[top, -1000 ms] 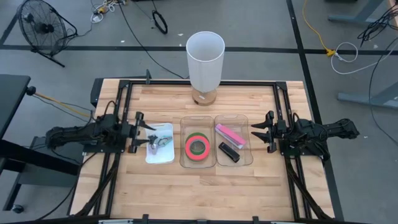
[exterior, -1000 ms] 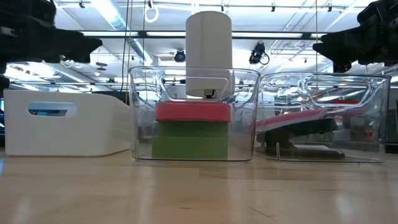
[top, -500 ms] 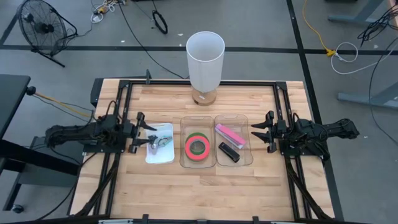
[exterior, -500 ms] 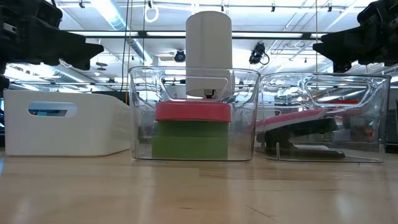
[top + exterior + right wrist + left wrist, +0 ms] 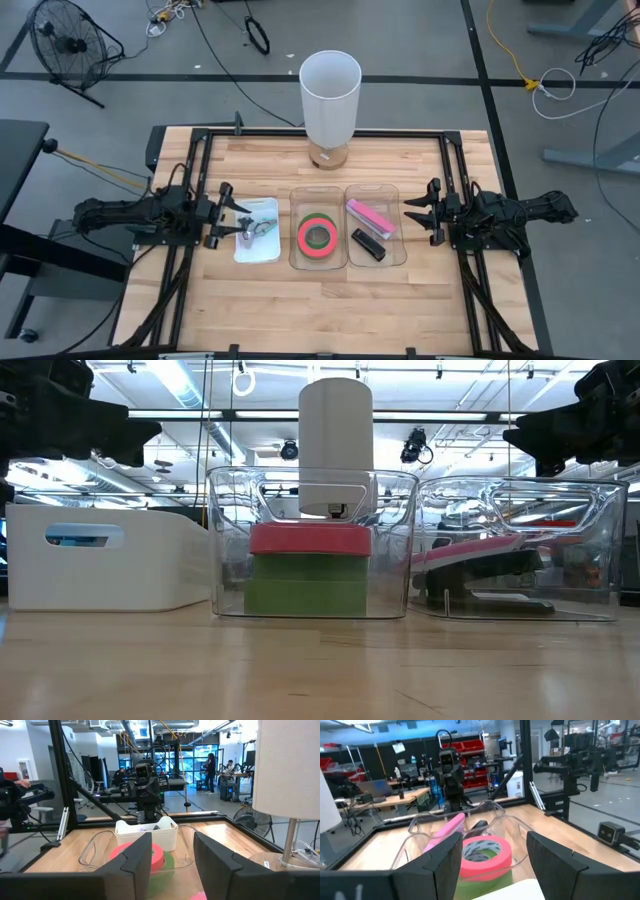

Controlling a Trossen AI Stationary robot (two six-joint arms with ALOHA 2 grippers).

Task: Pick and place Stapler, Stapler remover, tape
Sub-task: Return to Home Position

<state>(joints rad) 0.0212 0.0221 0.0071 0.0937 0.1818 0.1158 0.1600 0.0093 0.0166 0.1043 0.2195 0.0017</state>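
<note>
The tape sits stacked in the left transparent bin (image 5: 225, 510) at mid-desk, with the pink roll (image 5: 310, 540) on top of the green layer (image 5: 305, 585). You cannot tell cleanly whether that green is one roll or two. Touching this bin's side, the right transparent bin (image 5: 600, 510) holds a pink stapler (image 5: 368, 214) and a black stapler (image 5: 367, 245). On the other side, the white bin (image 5: 100, 575) holds small items (image 5: 250, 232), too small to name. Behind the bins, a white cylinder (image 5: 335, 430) stands upright on the desk (image 5: 320, 670). Your left pincer (image 5: 243, 218) hangs released over the white bin's outer edge. Your right pincer (image 5: 410, 212) hangs released just outside the right transparent bin. Neither grasps anything. In the low view, both arms are cut off at the top corners.
</note>
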